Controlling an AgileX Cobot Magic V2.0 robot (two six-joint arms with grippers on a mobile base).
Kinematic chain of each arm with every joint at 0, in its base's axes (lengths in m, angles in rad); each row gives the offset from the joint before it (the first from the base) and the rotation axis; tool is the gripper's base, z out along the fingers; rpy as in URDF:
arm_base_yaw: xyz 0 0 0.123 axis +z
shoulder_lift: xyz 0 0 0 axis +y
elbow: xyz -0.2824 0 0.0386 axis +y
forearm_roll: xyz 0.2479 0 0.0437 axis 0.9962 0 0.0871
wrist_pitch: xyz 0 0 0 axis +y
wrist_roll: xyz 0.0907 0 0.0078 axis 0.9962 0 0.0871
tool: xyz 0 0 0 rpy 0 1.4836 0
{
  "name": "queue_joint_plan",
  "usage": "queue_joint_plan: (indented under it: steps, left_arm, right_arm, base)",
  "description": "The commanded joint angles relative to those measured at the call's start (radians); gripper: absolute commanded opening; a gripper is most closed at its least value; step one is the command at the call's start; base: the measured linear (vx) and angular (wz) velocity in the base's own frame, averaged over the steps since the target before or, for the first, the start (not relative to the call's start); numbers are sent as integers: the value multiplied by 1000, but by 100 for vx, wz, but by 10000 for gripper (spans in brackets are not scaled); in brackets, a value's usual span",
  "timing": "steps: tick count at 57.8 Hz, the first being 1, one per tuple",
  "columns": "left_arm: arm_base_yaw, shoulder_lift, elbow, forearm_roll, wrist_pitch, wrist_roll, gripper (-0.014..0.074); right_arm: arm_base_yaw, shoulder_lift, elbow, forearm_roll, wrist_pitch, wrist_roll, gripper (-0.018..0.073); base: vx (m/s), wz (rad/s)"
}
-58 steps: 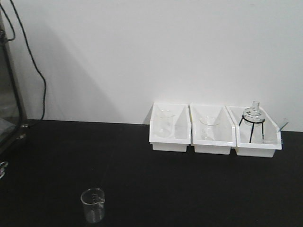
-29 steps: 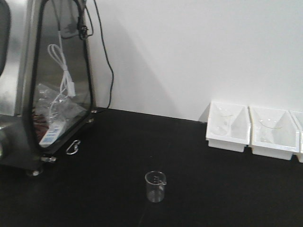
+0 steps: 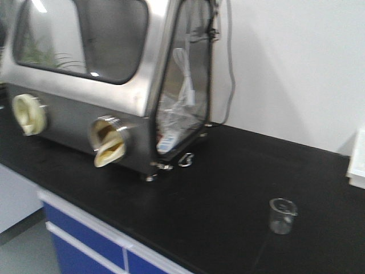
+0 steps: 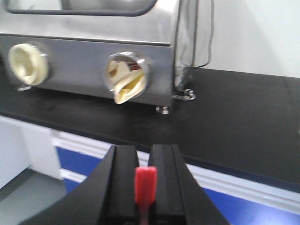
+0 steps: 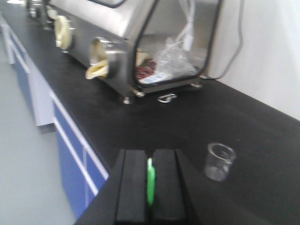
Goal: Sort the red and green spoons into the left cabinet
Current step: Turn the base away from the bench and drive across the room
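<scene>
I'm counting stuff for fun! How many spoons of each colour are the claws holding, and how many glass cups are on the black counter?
red spoon: 1
green spoon: 1
glass cup: 1
Total: 3

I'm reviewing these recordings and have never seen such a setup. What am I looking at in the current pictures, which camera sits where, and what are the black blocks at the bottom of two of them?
This is a two-armed robot on a mobile base. The front-facing view looks out from the robot at a black counter. On the counter are a steel glove box with round ports and a small glass beaker. The edge of a white bin shows at the far right. The other two cameras sit on the wrists, looking along the grippers. The black blocks are gripper fingers. The left gripper is shut on a red spoon, and the right gripper is shut on a green spoon.
</scene>
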Motion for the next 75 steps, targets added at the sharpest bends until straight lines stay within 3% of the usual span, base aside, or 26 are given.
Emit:
queue_joint_plan:
  steps: [1,43,75]
  left_arm:
    - [-6,7,-27,-9,-79,0,-3]
    - [-6,7,-27,-9,-79,0,-3]
    - [-6,7,-27,-9,-79,0,-3]
  right_arm:
    - [-1,8,-27,25,-77,-2,-3]
    - [-1,8,-27,26,-77,-2,-3]
    - [-1,8,-27,25,-77,-2,-3]
  base:
    - [-14,55]
    - [-8,61]
    - [15,50]
